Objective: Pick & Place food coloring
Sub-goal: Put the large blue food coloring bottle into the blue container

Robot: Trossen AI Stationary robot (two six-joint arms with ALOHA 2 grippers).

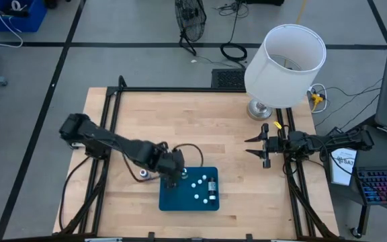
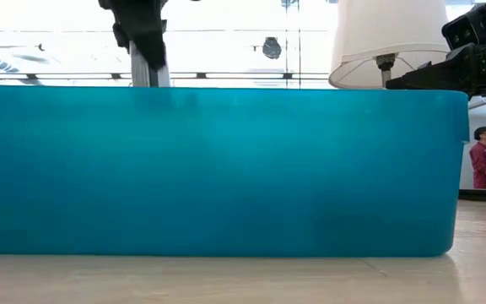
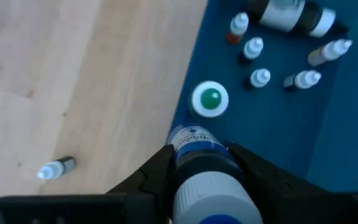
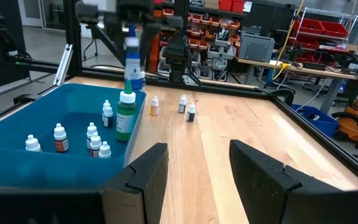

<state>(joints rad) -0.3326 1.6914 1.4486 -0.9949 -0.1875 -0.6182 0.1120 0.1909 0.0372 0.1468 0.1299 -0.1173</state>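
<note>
The left pincer (image 3: 197,163) is clamped on a blue bottle (image 3: 199,152), held cap-up just above the left edge of the tray (image 1: 173,200), which sits at the near middle of the bench (image 1: 180,121). The worry is that edge: the bottle hangs almost over the rim, so if it is let go here it may catch the wall and tip out onto the wood. A green bottle (image 3: 209,99) stands just beyond it inside the tray, close enough to be knocked over on the way down, and small white-capped bottles (image 3: 260,77) cluster farther in. The grip is only on the bottle's body, so a slip looks possible. A few bottles (image 4: 186,107) still stand on the bench left of the tray. The right pincer (image 1: 263,149) waits partly open and empty at the right side.
</note>
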